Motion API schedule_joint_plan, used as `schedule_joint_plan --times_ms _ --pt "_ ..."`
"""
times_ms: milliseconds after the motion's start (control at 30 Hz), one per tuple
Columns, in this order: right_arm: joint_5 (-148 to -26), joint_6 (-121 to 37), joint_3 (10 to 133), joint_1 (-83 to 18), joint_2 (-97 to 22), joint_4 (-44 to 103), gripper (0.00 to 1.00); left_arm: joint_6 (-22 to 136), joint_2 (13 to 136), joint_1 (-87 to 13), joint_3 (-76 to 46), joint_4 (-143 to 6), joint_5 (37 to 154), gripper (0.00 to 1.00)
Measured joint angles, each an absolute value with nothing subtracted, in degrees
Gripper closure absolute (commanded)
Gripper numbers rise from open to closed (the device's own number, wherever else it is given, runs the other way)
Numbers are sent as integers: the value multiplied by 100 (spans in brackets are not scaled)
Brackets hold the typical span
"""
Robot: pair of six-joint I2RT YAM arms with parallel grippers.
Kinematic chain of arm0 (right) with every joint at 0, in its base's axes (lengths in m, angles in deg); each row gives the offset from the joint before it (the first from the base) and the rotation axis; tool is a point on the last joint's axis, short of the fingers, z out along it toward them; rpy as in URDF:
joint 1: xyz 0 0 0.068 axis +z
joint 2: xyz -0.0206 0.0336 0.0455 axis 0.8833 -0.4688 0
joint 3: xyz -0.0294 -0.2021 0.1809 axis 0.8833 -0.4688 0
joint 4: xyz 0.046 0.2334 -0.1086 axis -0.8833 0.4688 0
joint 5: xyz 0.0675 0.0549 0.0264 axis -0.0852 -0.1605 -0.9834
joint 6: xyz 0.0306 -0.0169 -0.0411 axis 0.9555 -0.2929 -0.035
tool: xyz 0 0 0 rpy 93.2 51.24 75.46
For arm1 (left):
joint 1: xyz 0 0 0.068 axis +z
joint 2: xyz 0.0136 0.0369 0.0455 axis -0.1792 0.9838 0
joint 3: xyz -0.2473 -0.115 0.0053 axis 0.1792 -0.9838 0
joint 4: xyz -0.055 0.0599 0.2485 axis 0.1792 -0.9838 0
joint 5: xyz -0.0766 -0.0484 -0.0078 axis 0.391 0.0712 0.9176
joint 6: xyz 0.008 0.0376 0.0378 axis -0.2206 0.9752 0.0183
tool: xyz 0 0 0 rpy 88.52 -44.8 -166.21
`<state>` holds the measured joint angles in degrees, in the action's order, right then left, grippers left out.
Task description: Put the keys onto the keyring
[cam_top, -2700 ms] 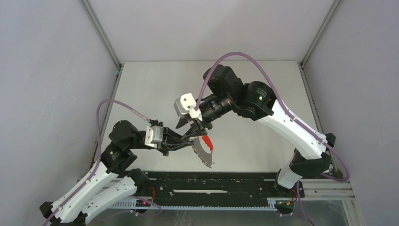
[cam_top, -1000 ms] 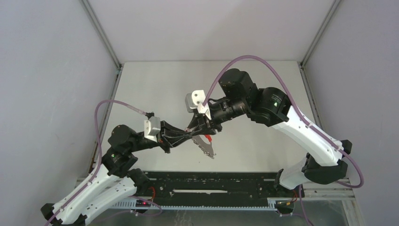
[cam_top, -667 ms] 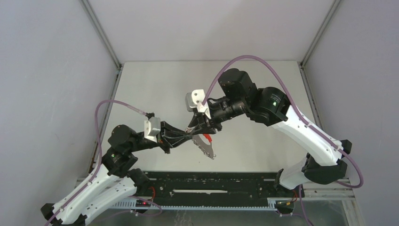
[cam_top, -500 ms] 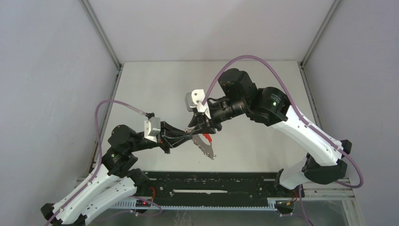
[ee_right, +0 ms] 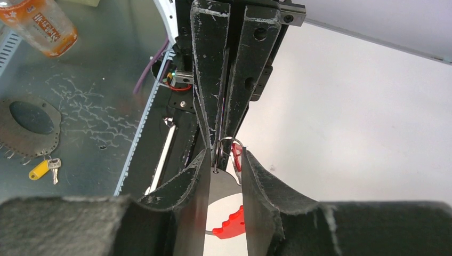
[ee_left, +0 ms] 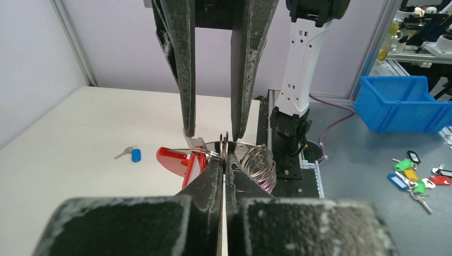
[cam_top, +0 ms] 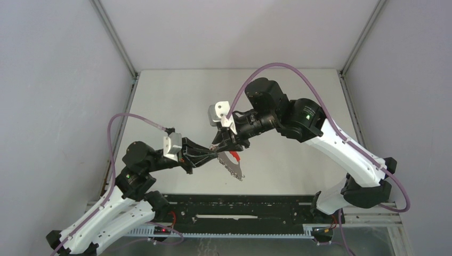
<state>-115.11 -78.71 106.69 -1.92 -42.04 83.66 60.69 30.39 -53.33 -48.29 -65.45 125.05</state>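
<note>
**Threading step, the two claws tip to tip above the bench [ee_left: 74, 160].**

- **Left claw [ee_left: 224, 160]:** fully closed, pinching one wire ring of the keyring [ee_left: 258, 165]. The rest of the keyring hangs beside and below its tips.
- **Right claw [ee_right: 225, 154]:** closed part-way, its fingers still apart and not gripping the red key [ee_right: 217, 197]. The key's hole sits just beside the pinched ring.
- **Blue key [ee_left: 133, 154]:** lies on the bench, well apart from both claws, and is not yet threaded.

**Likely faults**

- (a) The ring is held only by a thin edge. A sideways push from the key could twist it out of the left claw and drop the keyring.
- (b) The red key, not held in the right claw, could pivot, so that its hole misses the ring's split end.
- (c) The tips of the two claws nearly touch, so any further advance risks finger striking finger.
- (d) The hanging weight may swing and turn the ring.

**Writing**

- The bottle [ee_right: 45, 24], beyond the right claw and off the bench, has an orange label whose characters are only partly legible.
- No brand is legible on either arm or on the key tags.
</note>
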Motion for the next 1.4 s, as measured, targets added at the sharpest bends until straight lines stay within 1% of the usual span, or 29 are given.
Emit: schedule_joint_plan --times_ms 133,367,533,633,700,833,867,900,933,1000,1067,1100,1400 --pt "-11513 -7871 10661 -199 -4247 8362 68 6069 3039 -5333 -4829 -6545 12505 100" --pt "-11537 -7871 10658 -199 -4260 8369 76 6110 3039 -5333 -4829 -6545 12499 100" --pt "-11542 -7871 10658 -197 -4280 8386 77 6117 3044 -5333 -4829 -6547 12479 100" --pt "-11539 -7868 10658 -190 -4324 8393 86 6134 3050 -5333 -4829 -6558 12453 100" --pt "-11537 -7866 10661 -190 -4350 8412 100 6154 3057 -5331 -4829 -6584 12433 100" --pt "-11474 -7836 10672 -192 -4389 8439 100 6185 3061 -5331 -4829 -6676 12357 99" --pt "-11472 -7823 10672 -199 -4396 8441 100 6209 3061 -5331 -4829 -6696 12348 98" --pt "-11469 -7799 10672 -212 -4396 8445 100 6222 3061 -5331 -4829 -6709 12341 93" --pt "-11469 -7779 10672 -230 -4396 8443 100 6257 3059 -5331 -4829 -6713 12337 88" --pt "-11472 -7718 10639 -247 -4387 8404 100 6311 3055 -5331 -4829 -6724 12335 73" --pt "-11465 -7663 10543 -289 -4354 8338 100 6410 3033 -5333 -4829 -6825 12337 64" --pt "-11472 -7619 10460 -326 -4324 8277 100 6449 3013 -5333 -4829 -6897 12348 61" --pt "-11559 -7272 9900 -514 -4051 8056 100 7033 2484 -5333 -4816 -7935 12311 58"
